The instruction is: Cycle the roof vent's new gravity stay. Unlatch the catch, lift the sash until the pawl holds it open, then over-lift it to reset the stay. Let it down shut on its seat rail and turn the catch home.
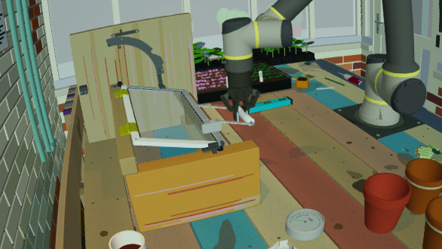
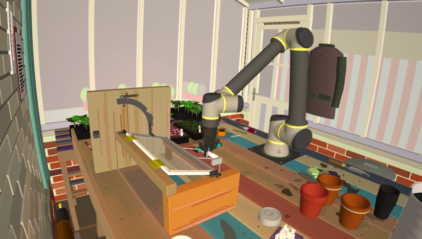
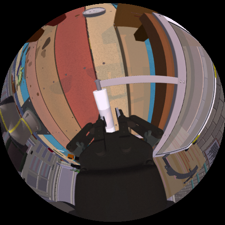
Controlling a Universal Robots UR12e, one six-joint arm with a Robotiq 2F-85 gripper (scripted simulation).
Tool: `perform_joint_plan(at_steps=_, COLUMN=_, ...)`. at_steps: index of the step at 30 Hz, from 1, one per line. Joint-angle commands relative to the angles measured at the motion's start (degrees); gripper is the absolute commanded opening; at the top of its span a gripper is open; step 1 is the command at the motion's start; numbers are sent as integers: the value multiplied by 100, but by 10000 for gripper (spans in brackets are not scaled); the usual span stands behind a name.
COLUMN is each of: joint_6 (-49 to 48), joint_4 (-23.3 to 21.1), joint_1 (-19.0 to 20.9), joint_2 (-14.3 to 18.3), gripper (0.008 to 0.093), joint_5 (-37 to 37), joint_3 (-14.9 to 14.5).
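Note:
The glazed sash (image 1: pixel 166 115) (image 2: pixel 170 154) (image 3: pixel 192 90) in its white frame lies nearly flat over the orange box frame, hinged by yellow hinges (image 1: pixel 127 129) on its left rail. The sash's white cylindrical handle (image 1: pixel 245 117) (image 2: pixel 211 154) (image 3: pixel 104 108), on a grey bracket reaching out from the free edge, is between the fingers of my open gripper (image 1: pixel 240 110) (image 2: pixel 208 152) (image 3: pixel 110 117), which comes down on it from above. The dark curved stay (image 1: pixel 145 53) (image 2: pixel 139 111) runs from the back board down to the sash's far corner. A small dark catch (image 1: pixel 213 147) (image 2: pixel 215 174) sits at the sash's near front corner.
The orange front panel (image 1: pixel 194 185) stands just below the handle, with the upright back board (image 1: pixel 132 71) behind the sash. A teal level (image 1: pixel 269 104) lies on the bench behind the gripper. A round gauge (image 1: pixel 304 224) and terracotta pots (image 1: pixel 386 202) sit toward the front right.

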Motion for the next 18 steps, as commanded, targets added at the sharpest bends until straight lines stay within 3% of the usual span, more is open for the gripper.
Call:
perform_joint_plan(at_steps=1, joint_6=0, joint_4=-2, joint_1=0, joint_2=-4, gripper=80, joint_5=0, joint_3=-5)
perform_joint_plan(at_steps=10, joint_6=0, joint_4=-2, joint_1=0, joint_2=-3, gripper=80, joint_5=0, joint_3=-5)
perform_joint_plan(at_steps=18, joint_6=0, joint_4=-2, joint_1=0, joint_2=-3, gripper=240, joint_5=0, joint_3=-5)
